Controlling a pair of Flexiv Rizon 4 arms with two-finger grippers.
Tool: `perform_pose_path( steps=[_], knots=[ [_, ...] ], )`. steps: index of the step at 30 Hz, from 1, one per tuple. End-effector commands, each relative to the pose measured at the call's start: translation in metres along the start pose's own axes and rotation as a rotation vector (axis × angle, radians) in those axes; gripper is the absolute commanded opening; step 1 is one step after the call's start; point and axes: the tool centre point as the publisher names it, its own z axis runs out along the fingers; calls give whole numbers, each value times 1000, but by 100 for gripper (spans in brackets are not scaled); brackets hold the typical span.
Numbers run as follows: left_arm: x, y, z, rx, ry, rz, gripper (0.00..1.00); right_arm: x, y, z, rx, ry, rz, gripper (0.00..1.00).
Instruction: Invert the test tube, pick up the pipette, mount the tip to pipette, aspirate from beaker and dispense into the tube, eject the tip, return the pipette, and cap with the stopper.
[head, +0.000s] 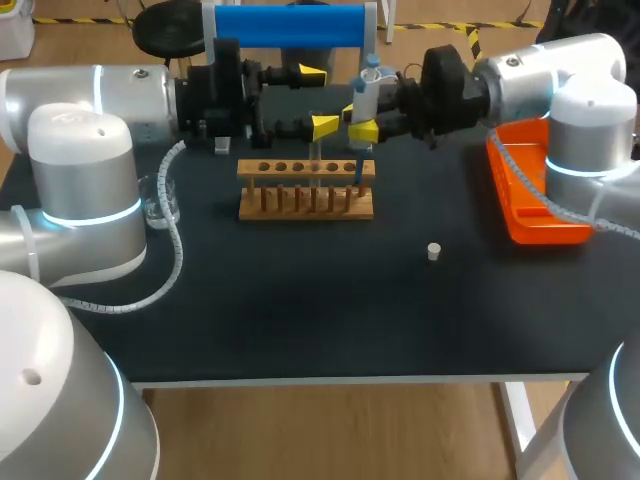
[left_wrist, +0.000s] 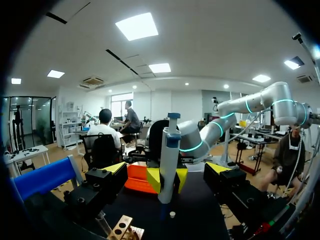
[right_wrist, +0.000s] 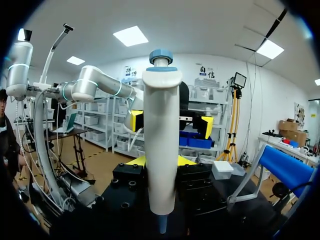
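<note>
A white pipette (head: 367, 92) with a blue top hangs upright, and my right gripper (head: 358, 122) is shut on its body. Its narrow lower end points down over the right end of the wooden rack (head: 305, 190). A clear test tube (head: 314, 156) appears to stand in the rack's middle. In the right wrist view the pipette (right_wrist: 161, 150) fills the space between my fingers (right_wrist: 137, 161). My left gripper (head: 318, 100) is open and empty, facing the pipette (left_wrist: 169, 160) from close by. The white stopper (head: 434, 251) lies on the dark mat, and a glass beaker (head: 160, 200) stands at the left.
An orange tray (head: 530, 190) sits at the table's right edge. A blue roller on a frame (head: 290, 25) stands behind the two grippers. A white coiled cable (head: 175, 250) from my left arm trails over the mat near the beaker.
</note>
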Motion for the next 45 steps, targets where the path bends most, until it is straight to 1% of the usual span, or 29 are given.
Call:
perform_pose_path(
  steps=[1,14,25,32,35,37,38,39,42,45],
  knots=[
    [0,0,0,1,1,0,100,-2,2,8,0,-7,-5,0],
    [0,0,0,1,1,0,100,-6,5,33,-10,-16,-24,0],
    [0,0,0,1,1,0,100,-11,1,46,-6,-38,-19,0],
    [0,0,0,1,1,0,100,-13,1,50,-9,-53,-22,0],
    [0,0,0,1,1,0,91,-13,1,51,-10,-56,-24,0],
    [0,0,0,1,1,0,78,-13,1,51,-9,-57,-25,0],
    [0,0,0,1,1,0,70,-14,1,52,-9,-59,-25,0],
    [0,0,0,1,1,0,66,-14,1,52,-9,-60,-27,0],
    [0,0,0,1,1,0,49,-14,1,53,-9,-64,-29,0],
    [0,0,0,1,1,0,45,-14,2,53,-10,-69,-33,0]
  ],
)
